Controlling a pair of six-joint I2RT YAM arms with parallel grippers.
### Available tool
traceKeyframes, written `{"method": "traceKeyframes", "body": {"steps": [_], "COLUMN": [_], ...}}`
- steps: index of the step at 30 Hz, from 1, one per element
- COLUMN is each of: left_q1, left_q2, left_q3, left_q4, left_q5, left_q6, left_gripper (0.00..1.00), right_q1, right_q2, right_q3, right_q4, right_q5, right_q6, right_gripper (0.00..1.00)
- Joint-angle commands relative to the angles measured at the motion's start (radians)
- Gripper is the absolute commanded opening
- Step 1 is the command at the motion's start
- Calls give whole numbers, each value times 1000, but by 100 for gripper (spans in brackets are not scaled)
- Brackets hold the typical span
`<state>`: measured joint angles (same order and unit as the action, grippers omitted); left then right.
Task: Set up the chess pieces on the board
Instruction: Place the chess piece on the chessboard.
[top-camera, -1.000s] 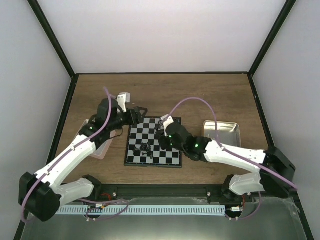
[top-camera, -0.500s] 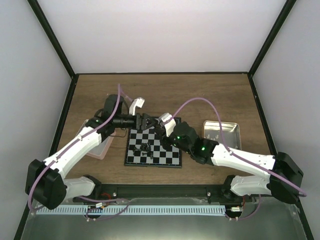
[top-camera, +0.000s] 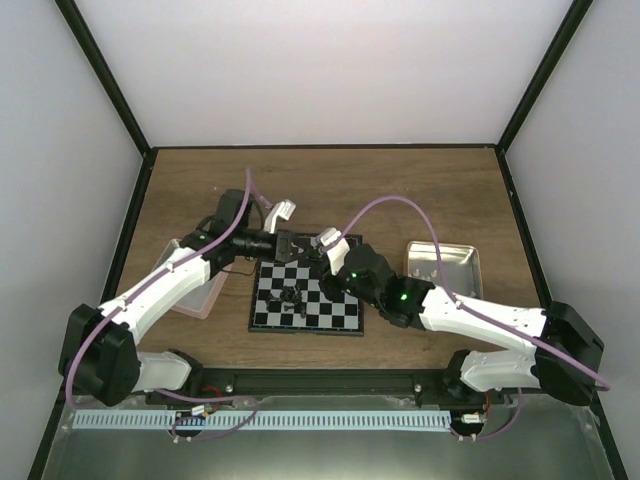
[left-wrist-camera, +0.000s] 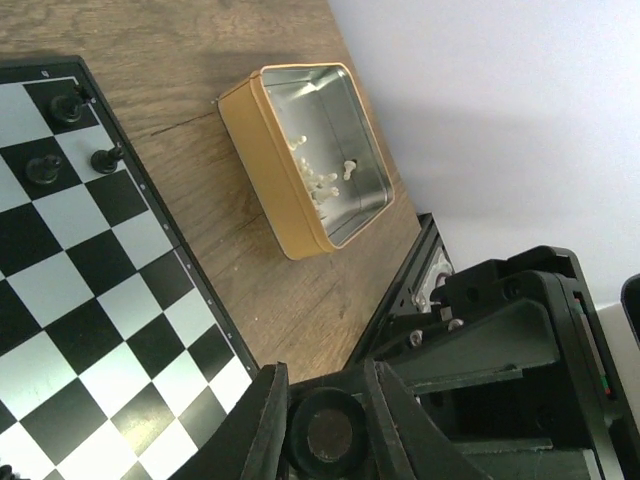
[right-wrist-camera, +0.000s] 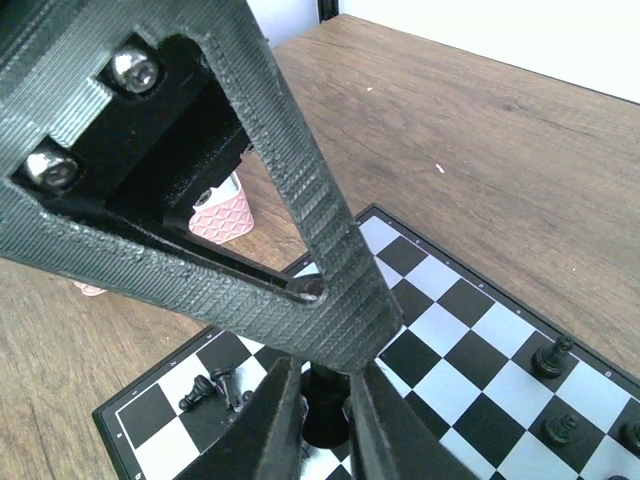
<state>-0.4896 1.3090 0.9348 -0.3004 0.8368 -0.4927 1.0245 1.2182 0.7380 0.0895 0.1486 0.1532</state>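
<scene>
Left fingers (left-wrist-camera: 262, 430) swung to board's (top-camera: 335, 310) 12 o'clock edge, pinching a dark round piece (left-wrist-camera: 325, 438); we see right fingers (right-wrist-camera: 275, 420) crowding alongside, clamping black piece (right-wrist-camera: 325, 395).

Lab cell: white walls (top-camera: 330, 70), black frame (top-camera: 106, 75).

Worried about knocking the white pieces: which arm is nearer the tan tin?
Right. The right arm passes beside the tin, along its near side; the left arm lies left of the chessboard, by the pink tray.
</scene>
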Motion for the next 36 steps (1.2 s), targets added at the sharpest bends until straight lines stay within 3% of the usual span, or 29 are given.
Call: {"method": "traceKeyframes", "body": {"steps": [1,4,7,12,18,26,36], "left_q1": [11,21,41,55,56,56,56], "left_q2": [2,-30,-72,-134,-162,-143,-138], "left_q3": [16,1,-39,-112,-150,-209,-251], "left_q4": [27,80,187,441,611,923,1031], "left_q5": [5,-10,-26,-32,-80,-74,-109], "left_q6": [4,-26,-106,-330,-618,-981,-1090], "left_gripper": [15,13,10,10,12,14,14], "right_q1": [-1,-35,-107,-220,-270,-270,-270], "right_q2": [-6,-51,-131,-208,-152,-59,-2], "right_q3": [52,88,60,-17,-1,-7,-30], "right_q4": [-14,-44,40,162,210,473,648], "right_q5": [12,-68,-179,-323,-384,-515,-533], "right_q6": [51,139,235,455,763,848,1018], "right_gripper": [21,40,58,70,71,66,47]}}
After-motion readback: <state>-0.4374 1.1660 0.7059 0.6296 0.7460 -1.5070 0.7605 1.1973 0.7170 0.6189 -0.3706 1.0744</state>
